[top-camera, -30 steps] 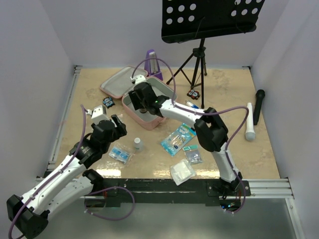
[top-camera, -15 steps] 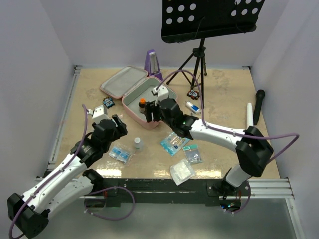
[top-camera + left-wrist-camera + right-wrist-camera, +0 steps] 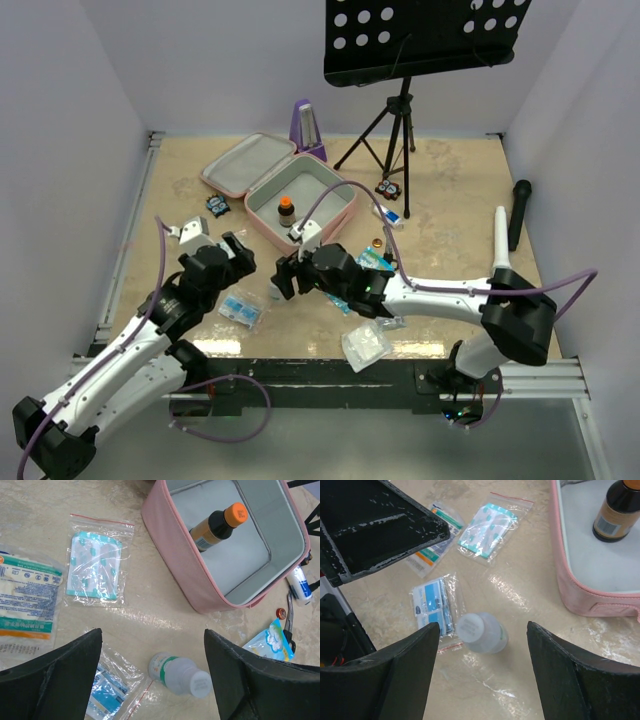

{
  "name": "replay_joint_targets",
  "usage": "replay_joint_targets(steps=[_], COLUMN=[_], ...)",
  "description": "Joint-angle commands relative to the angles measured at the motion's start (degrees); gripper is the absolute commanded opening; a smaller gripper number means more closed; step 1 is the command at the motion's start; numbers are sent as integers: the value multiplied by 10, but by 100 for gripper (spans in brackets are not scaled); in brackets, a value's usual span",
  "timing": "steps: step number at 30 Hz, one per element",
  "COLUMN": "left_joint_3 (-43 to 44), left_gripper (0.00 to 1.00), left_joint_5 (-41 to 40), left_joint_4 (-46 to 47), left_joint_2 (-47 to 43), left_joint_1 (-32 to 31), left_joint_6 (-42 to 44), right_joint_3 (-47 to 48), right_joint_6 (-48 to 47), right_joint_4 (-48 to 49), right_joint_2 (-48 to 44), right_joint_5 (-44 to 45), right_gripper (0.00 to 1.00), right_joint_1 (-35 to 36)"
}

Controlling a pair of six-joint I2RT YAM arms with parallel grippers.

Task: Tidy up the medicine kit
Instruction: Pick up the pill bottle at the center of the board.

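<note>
The pink medicine kit point(image 3: 322, 228) lies open on the table with its lid point(image 3: 240, 165) folded back; it also shows in the left wrist view point(image 3: 185, 575) and the right wrist view point(image 3: 590, 602). A brown bottle with an orange cap point(image 3: 286, 208) stands inside it point(image 3: 217, 525). A small white bottle point(image 3: 481, 632) stands on the table in front of the kit point(image 3: 180, 674). My right gripper point(image 3: 482, 680) is open, hanging just above this bottle point(image 3: 280, 280). My left gripper point(image 3: 152, 680) is open and empty, just left of it point(image 3: 225, 252).
A bag of blue sachets point(image 3: 434, 602), a bag of teal plasters point(image 3: 95, 565) and a gauze packet point(image 3: 25, 600) lie near the bottle. More packets point(image 3: 360, 275) lie to the right. A purple metronome point(image 3: 305, 125) and a music stand point(image 3: 400, 120) are behind, and two microphones point(image 3: 500, 245) lie at the right.
My right gripper has come out of the kit, leaving the brown bottle inside, and moved to above the white bottle. The left arm shifted slightly.
</note>
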Motion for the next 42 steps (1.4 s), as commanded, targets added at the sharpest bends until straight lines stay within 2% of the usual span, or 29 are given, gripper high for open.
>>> replay_joint_targets(steps=[1,11,17,21,28,31,33,37,42], left_joint_3=[3,-1,-7,-6,-10,-11,-13,-15,-17], left_gripper=[87,83,82,82,82,82,82,82,81], left_joint_5=[-9,-15,-13,-11,-13,-12,-12,-6,6], left_joint_4=[2,-19,-14,-13,-16,-15,-11,7,25], left_joint_2=[-12,-30,-27,-27,-29,-29,-27,-18,-7], left_joint_1=[3,2,2,2,2,2,2,3,3], left_joint_6=[-22,-23,-24,-22,-23,-22,-20,-15,-13], right_joint_3=[7,40,57,58,52,59,76,148,268], right_joint_6=[22,22,27,29,30,24,12,-27,-84], right_joint_4=[49,36,31,37,18,-26,-69,-180,-294], right_joint_2=[21,89,116,128,100,41,6,-17,48], right_joint_5=[23,31,53,49,75,92,126,195,274], right_gripper=[74,69,59,50,20,11,0,0,0], right_joint_1=[17,34,34,34,34,34,33,15,-52])
